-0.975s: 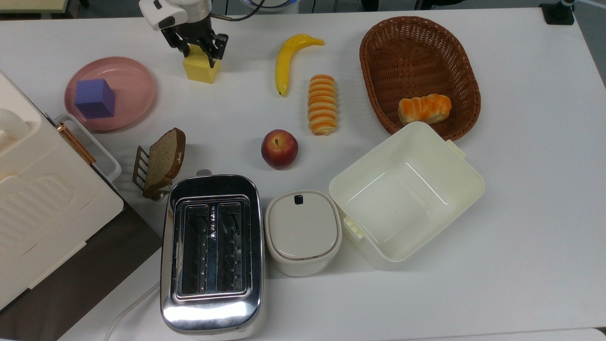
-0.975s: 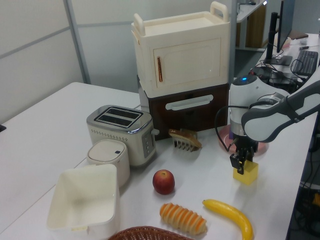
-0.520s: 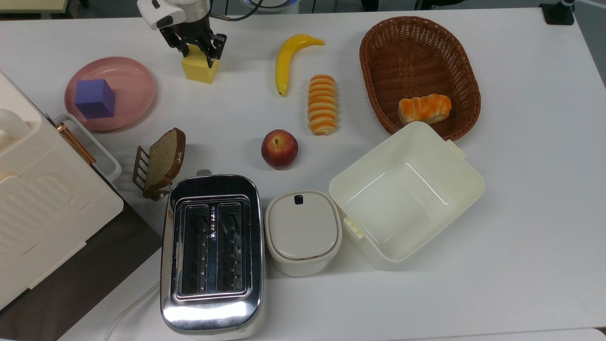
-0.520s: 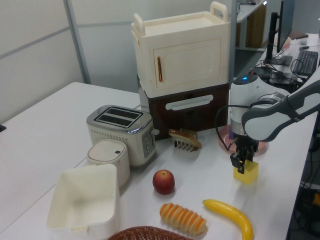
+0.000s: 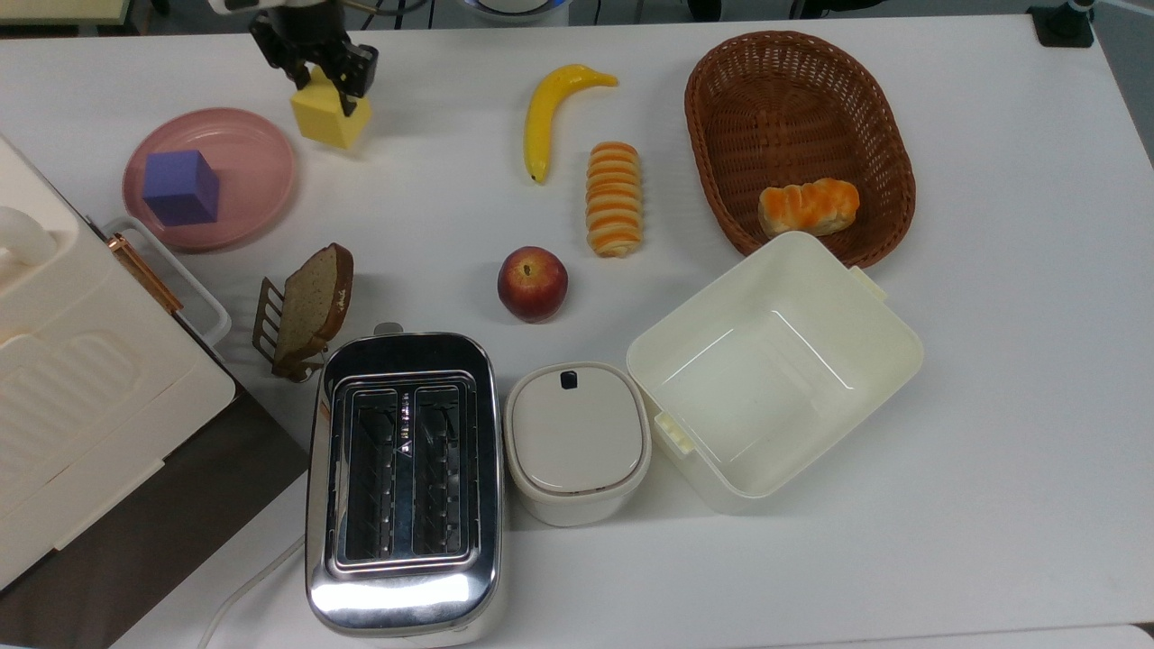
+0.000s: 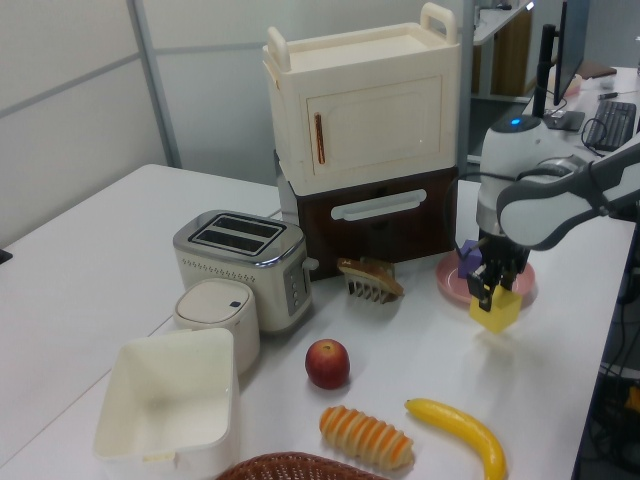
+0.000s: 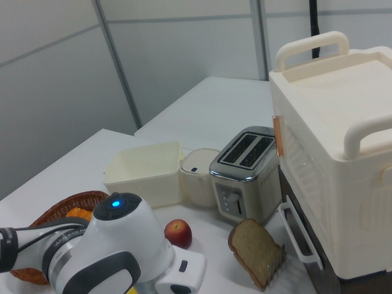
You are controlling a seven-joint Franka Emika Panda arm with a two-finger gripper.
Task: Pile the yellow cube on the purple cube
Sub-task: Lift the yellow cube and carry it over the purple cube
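Note:
My gripper (image 5: 317,79) is shut on the yellow cube (image 5: 330,119) and holds it clear of the table, its shadow lying below to the right in the top view. The purple cube (image 5: 181,187) sits on the pink plate (image 5: 257,171), to the lower left of the held cube in the top view. In the left view the yellow cube (image 6: 497,310) hangs from my gripper (image 6: 493,292) just in front of the pink plate (image 6: 450,274), with the purple cube (image 6: 467,252) partly hidden behind the fingers. The arm's white housing (image 7: 122,254) shows in the right view.
A banana (image 5: 550,108), striped bread roll (image 5: 614,198), apple (image 5: 532,284) and wicker basket (image 5: 798,135) lie to the top view's right. A bread slice in a rack (image 5: 306,311), toaster (image 5: 403,478), lidded pot (image 5: 577,442), cream bin (image 5: 775,365) and a cream cabinet (image 5: 72,379) stand nearer.
The gripper has lifted the yellow cube off the table and carried it toward the pink plate, leftward in the top view. Nothing else moved.

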